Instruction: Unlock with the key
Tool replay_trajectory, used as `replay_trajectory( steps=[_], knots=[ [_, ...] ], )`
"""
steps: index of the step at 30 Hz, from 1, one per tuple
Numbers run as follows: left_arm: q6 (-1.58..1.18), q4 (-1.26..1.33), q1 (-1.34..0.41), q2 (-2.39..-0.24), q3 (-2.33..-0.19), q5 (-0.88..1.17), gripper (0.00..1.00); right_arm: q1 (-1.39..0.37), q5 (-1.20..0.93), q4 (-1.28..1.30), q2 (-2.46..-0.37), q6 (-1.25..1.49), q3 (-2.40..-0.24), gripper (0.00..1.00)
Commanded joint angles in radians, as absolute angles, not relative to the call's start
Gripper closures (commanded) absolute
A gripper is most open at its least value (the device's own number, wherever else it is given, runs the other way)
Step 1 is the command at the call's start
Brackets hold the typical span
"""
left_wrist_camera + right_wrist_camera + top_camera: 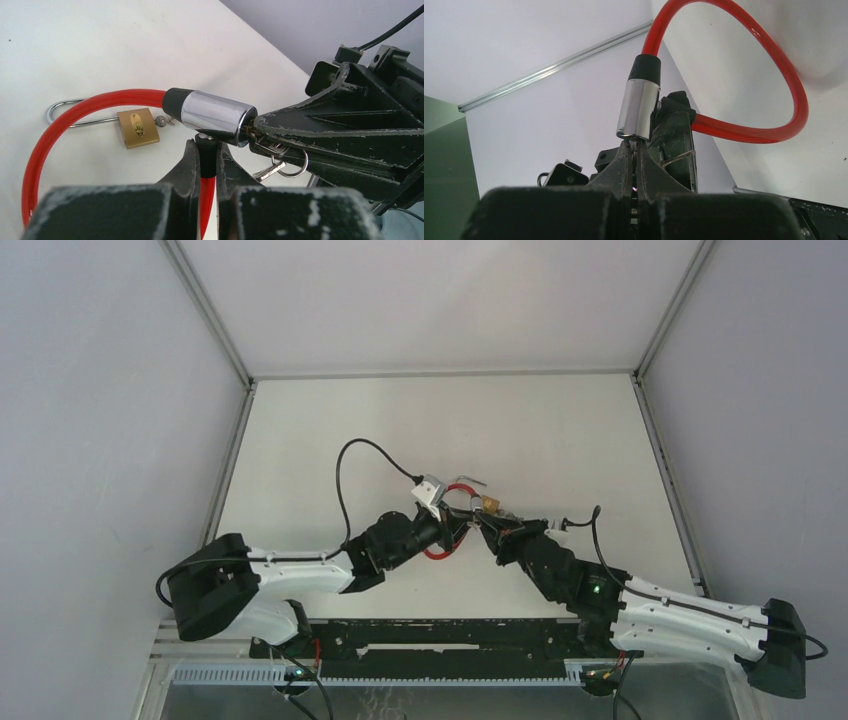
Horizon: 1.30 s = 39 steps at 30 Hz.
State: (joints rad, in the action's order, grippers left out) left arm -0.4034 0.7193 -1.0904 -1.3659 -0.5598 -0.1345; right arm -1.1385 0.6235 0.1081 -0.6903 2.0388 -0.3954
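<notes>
Slippage threatens: right gripper (635, 150), closed tight, pinches the key (251, 131) at the mouth of the chrome lock barrel (215, 115), frame centre; left gripper (206, 151) clamps the red cable (60, 130) beneath. Off-axis twisting could bend the key.

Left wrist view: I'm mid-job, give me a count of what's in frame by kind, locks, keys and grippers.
cable lock: 1
padlock: 1
key bunches: 2
grippers: 2, left gripper and right gripper
Total: 6
</notes>
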Motion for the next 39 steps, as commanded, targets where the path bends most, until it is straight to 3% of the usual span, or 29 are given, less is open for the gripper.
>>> replay_trajectory(
  steps=[1,21,39],
  knots=[
    [-0.477,1.136,-1.162,-1.369,-0.538,-0.052,1.0,-1.217,0.684,0.116,-0.708,2.7,-0.383,1.0],
    [-0.41,1.065,-1.204,-1.309,-0.417,-0.016,1.0,-1.21,0.843,0.238,-0.564,2.639,-0.403,1.0],
    [-0.407,0.944,-1.206,-1.368,-0.442,-0.025,1.0,-1.2,0.863,0.139,-0.551,2.559,-0.394,1.0]
  ],
)
